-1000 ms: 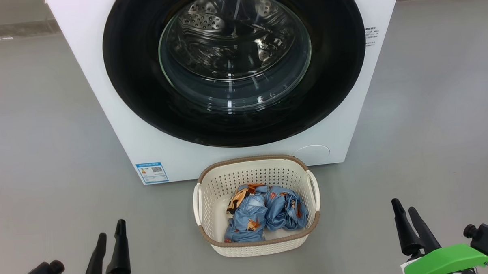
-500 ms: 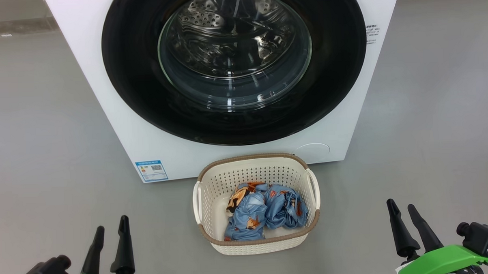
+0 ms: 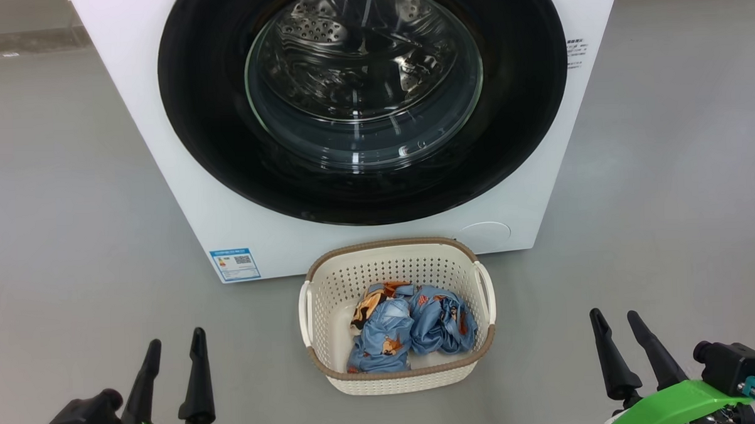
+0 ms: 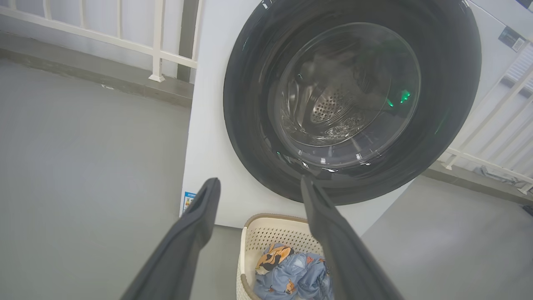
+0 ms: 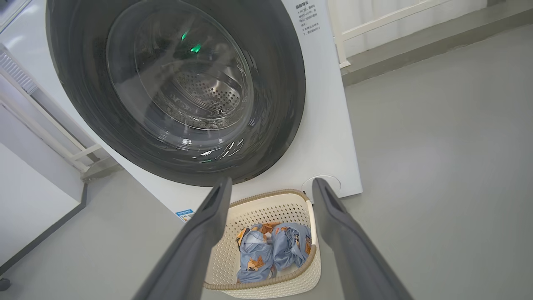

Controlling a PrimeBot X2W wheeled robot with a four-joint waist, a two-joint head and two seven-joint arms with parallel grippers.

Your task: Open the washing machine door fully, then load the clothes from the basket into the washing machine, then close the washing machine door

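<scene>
Inside the basket (image 3: 398, 379), clothes (image 3: 413, 329) lie bundled

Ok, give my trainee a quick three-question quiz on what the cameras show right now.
1. True or false: the washing machine door is shut.
2. Where are the clothes? A in the basket, B on the floor, C in the drum.
3. Fill in: the jaws of the left gripper and the right gripper stand ___.
Key: 1 true; 2 A; 3 open.
</scene>
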